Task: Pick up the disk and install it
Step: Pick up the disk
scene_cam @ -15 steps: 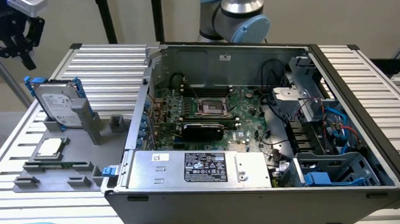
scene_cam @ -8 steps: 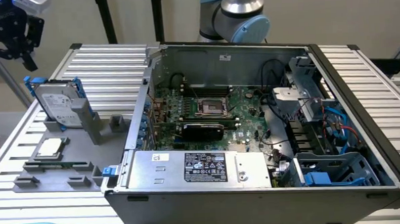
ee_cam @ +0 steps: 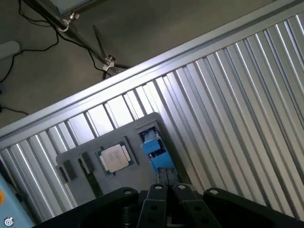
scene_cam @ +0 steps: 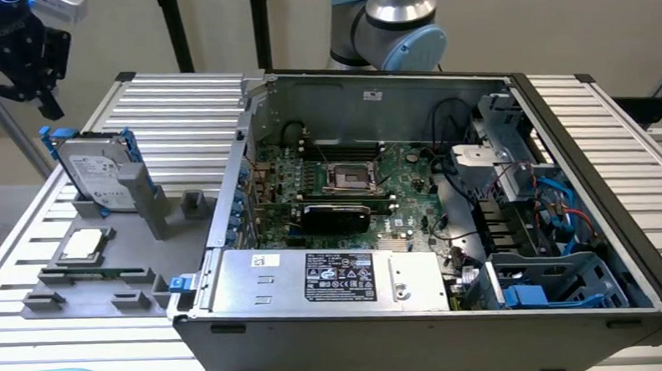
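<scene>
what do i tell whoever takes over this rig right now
Tool: shut, empty, up above the grey holder block, touching nothing.
Disk: the flat silver-grey hard drive in its blue plastic carrier stands on edge in that holder, on the exterior view's left of the open grey computer case.
Done: nothing yet; the disk is not picked up.
Left: pick-up and install.

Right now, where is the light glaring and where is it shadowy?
Exterior view: the ribbed table glints in pale bands, while the computer case is shadowed inside. Wrist view: bright streaks run along the table's ribs; the floor looks dim.
</scene>
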Robot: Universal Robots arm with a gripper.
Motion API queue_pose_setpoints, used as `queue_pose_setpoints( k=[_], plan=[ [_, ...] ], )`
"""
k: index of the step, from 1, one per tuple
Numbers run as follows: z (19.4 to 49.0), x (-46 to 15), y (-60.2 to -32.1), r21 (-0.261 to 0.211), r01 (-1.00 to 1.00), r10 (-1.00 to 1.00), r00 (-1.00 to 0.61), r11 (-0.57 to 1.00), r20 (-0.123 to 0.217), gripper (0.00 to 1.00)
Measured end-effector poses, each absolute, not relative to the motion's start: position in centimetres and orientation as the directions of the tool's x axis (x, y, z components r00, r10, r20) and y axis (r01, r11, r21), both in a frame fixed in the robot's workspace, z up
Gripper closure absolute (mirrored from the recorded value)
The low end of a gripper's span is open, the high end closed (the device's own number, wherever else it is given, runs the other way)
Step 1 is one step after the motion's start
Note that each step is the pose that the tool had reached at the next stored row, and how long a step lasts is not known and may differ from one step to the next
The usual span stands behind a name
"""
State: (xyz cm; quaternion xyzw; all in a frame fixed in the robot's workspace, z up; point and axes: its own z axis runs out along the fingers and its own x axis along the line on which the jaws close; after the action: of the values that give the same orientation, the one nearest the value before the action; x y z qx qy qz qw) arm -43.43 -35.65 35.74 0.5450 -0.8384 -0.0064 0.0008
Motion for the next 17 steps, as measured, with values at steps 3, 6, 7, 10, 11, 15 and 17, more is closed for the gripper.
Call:
queue_pose_setpoints(
  k=[3,6,7,10,11,15,17],
  plan=[
    [35.65,-43.43,-35.65,0.011,-0.934,-0.934,-0.356,0.356,-0.006,0.89],
    [35.55,-43.43,-35.65,0.012,-0.953,-0.953,-0.304,0.303,-0.006,0.89],
    [35.52,-43.43,-35.65,0.011,-0.958,-0.958,-0.286,0.286,-0.006,0.89],
    [35.44,-43.42,-35.65,0.011,-0.971,-0.971,-0.24,0.24,-0.006,0.89],
    [35.4,-43.41,-35.64,0.011,-0.973,-0.973,-0.23,0.23,-0.006,0.89],
    [35.23,-43.36,-35.62,0.009,-0.981,-0.981,-0.195,0.195,-0.006,0.89],
    [35.15,-43.35,-35.6,0.009,-0.984,-0.984,-0.175,0.175,-0.006,0.89]
  ],
)
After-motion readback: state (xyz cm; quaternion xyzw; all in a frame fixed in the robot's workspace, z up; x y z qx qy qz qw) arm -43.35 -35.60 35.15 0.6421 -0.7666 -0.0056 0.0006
